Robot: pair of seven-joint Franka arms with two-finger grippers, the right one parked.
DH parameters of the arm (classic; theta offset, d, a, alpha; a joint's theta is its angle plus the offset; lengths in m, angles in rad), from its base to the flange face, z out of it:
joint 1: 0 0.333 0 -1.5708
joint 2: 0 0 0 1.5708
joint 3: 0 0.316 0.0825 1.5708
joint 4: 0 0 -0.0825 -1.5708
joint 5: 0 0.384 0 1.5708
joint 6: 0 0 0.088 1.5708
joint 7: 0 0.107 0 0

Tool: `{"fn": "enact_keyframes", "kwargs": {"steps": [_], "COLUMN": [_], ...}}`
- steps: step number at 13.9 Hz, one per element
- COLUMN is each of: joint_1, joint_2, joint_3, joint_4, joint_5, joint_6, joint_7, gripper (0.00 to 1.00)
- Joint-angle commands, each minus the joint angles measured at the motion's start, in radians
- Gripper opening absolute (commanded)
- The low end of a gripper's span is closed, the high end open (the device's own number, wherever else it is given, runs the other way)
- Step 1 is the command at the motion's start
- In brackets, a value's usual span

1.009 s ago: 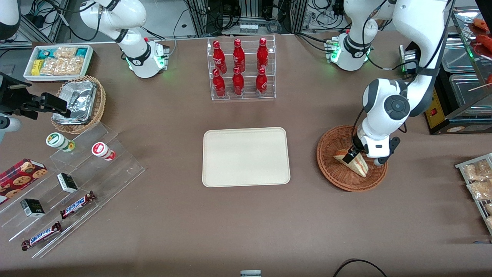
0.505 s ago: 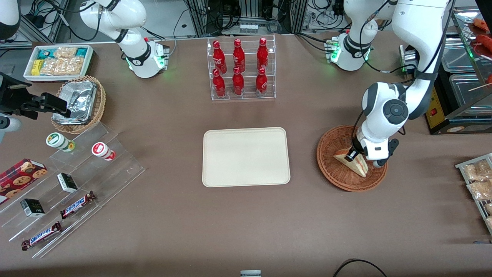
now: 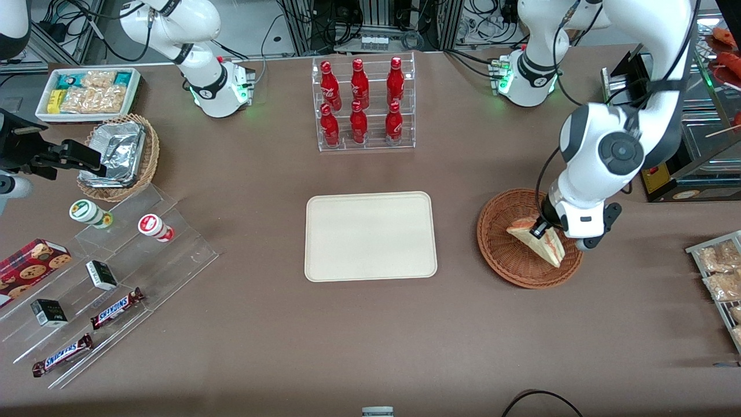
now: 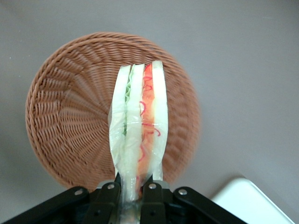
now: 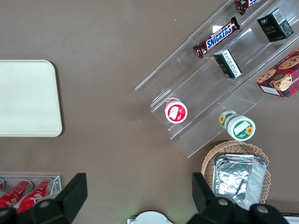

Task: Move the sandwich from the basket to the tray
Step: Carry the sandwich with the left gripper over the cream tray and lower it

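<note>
Since 1 second ago, we have raised the sandwich (image 3: 539,242) off the basket (image 3: 503,255) floor.

Our gripper (image 4: 132,189) jaws pinch the wedge's bread end, and it hangs above the weave in the wrist view. Pickup looks done; we judge the carry to the bare tray (image 3: 370,236) and the release remain.

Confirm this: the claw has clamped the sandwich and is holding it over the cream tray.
Not quite. The claw has clamped the sandwich, but holds it over the basket, not the tray, as the left wrist view shows.
</note>
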Motion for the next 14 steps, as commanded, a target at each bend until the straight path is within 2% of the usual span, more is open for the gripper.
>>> {"fn": "enact_keyframes", "kwargs": {"steps": [1, 3, 6, 9, 14], "joint_1": [-0.093, -0.196, -0.339, -0.454, -0.559], "joint_2": [0.036, 0.096, 0.215, 0.318, 0.52], "joint_3": [-0.007, -0.007, -0.007, -0.007, -0.006], "joint_4": [0.155, 0.243, 0.364, 0.418, 0.562], "joint_5": [0.009, 0.027, 0.091, 0.093, 0.093], "joint_6": [-0.107, -0.115, -0.121, -0.109, -0.03], "joint_7": [-0.004, -0.008, -0.01, 0.016, 0.056], "gripper": [0.0, 0.0, 0.0, 0.0, 0.0]}}
